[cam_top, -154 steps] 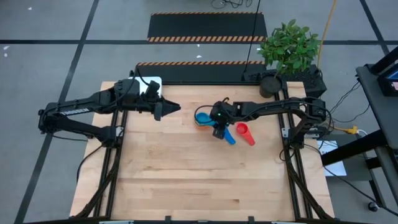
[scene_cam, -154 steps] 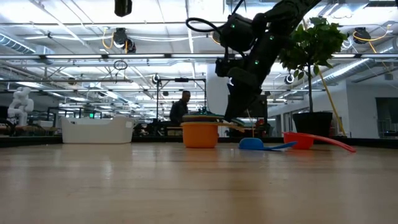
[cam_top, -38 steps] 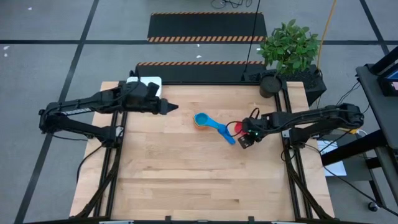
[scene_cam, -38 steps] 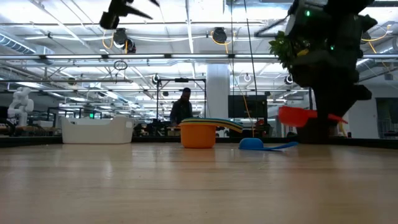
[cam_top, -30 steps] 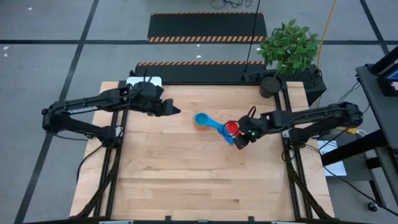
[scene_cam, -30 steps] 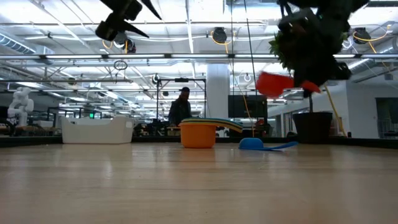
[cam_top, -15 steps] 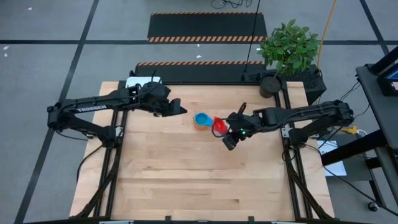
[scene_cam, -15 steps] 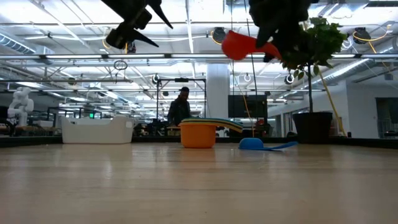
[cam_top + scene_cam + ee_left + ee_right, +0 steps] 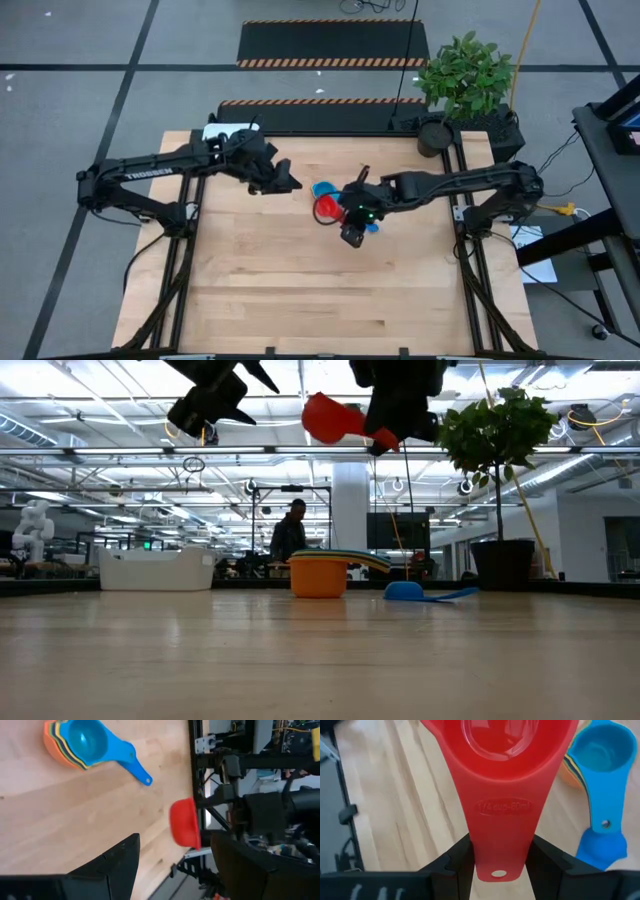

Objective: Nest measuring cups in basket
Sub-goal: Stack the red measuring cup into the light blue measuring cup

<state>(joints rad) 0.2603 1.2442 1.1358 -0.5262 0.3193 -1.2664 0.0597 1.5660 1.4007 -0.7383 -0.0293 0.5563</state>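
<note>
On the counter [image 9: 300, 280]: wooden planks, nested cups [image 9: 322, 573] (blue uppermost).
Room: person [image 9: 291, 532] behind.
Right gripper [image 9: 500, 865]: grasping red cup [image 9: 327, 418].
Left gripper [image 9: 290, 185]: released.

Right gripper [image 9: 347, 222] is clamped on the handle of the red measuring cup [image 9: 327, 208], held high above the table just beside the nested cup stack [image 9: 322, 190]. Left gripper [image 9: 287, 184] hovers on the stack's other side, fingers apart, empty.
</note>
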